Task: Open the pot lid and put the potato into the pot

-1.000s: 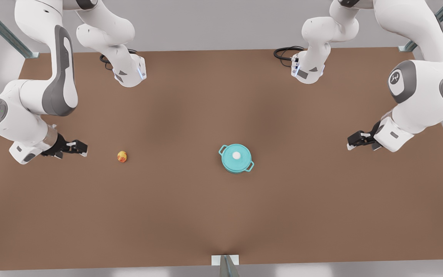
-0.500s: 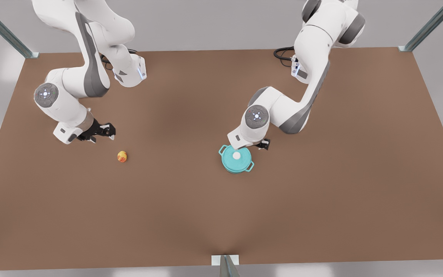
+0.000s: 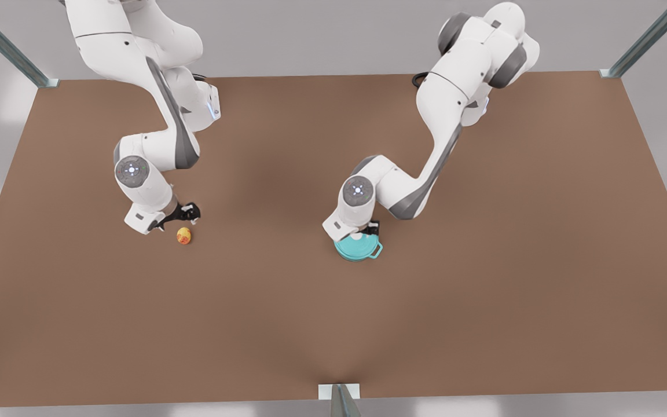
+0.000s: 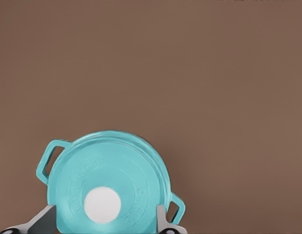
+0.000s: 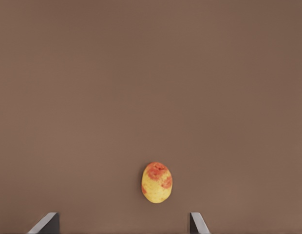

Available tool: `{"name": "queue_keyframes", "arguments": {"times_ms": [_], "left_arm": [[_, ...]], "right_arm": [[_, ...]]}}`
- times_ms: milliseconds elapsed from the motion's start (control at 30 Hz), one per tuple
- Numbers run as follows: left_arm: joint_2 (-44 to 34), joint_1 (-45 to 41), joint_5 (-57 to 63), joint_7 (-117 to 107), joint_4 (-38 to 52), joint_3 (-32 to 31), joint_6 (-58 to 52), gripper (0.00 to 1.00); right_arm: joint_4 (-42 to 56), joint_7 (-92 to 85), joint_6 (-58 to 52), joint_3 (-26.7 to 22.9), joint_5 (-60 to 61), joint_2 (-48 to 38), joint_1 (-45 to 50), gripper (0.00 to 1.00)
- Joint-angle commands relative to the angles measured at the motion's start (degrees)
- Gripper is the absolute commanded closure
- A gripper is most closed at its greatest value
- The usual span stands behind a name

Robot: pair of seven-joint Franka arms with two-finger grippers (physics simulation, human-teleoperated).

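Left end effector [image 4: 104,225] hangs wide open over the pot lid [image 4: 109,185], whose white knob [image 4: 102,205] the front view hides. Right end effector [image 5: 124,225], wide open too, hangs by the potato [image 5: 157,182].

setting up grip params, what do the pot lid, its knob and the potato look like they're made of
Pot lid: probably enamelled or painted metal; smooth teal with faint embossed rings. Possibly plastic.
Knob: matte white, flat and unshaded; plastic or ceramic, can't tell.
Potato: organic-looking skin, matte yellow with blotchy orange-red patches.
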Motion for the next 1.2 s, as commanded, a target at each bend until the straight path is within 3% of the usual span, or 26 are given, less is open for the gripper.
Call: {"name": "queue_keyframes", "arguments": {"times_ms": [0, 467, 633, 667, 700, 733, 800, 900, 1033, 1167], "left_arm": [[0.3, 0.0, 2.0, -13.8, 0.0, 0.0, 3.2, 0.0], [2.0, -0.5, 5.2, -14.0, -2.7, 0.1, 3.3, 0.0], [2.0, -0.8, 5.2, -14.1, -3.5, 0.1, 3.2, 0.0], [2.0, -0.8, 5.2, -14.1, -3.5, 0.0, 3.2, 0.03], [2.0, -0.8, 5.2, -14.2, -3.5, 0.1, 3.2, 0.19], [1.8, -0.7, 5.2, -14.9, -3.4, 0.1, 3.1, 0.46], [1.7, -0.7, 5.2, -15.0, -3.1, 0.1, 2.9, 0.66], [1.3, -0.7, 5.2, -14.8, -2.6, 0.2, 2.3, 0.67], [1.0, 0.0, 5.3, -13.4, 0.7, 3.1, 1.1, 0.67], [4.3, 6.7, 5.0, -1.3, 2.2, 6.5, 5.0, 0.67]], "right_arm": [[-1.0, 2.0, 4.1, -0.2, -1.3, 0.9, -4.0, 0.01], [-7.7, 3.1, 24.8, -0.5, 1.1, 11.0, -5.1, 0.0], [-7.5, 3.4, 26.6, -0.4, 1.3, 13.1, -5.1, 0.0], [-7.4, 3.4, 26.6, -0.3, 1.3, 13.3, -5.0, 0.0], [-7.4, 3.5, 26.6, -0.2, 1.3, 13.5, -5.0, 0.0], [-7.4, 3.6, 26.7, -0.2, 1.3, 13.9, -5.0, 0.0], [-7.2, 4.0, 26.7, -0.1, 1.1, 14.2, -4.9, 0.0], [-6.8, 4.6, 28.1, 0.0, 1.3, 15.3, -4.8, 0.01], [-6.8, 4.7, 28.2, 0.0, 1.3, 15.3, -4.8, 0.11], [-6.9, 4.8, 28.1, 0.0, 1.3, 15.5, -4.8, 0.15]]}}
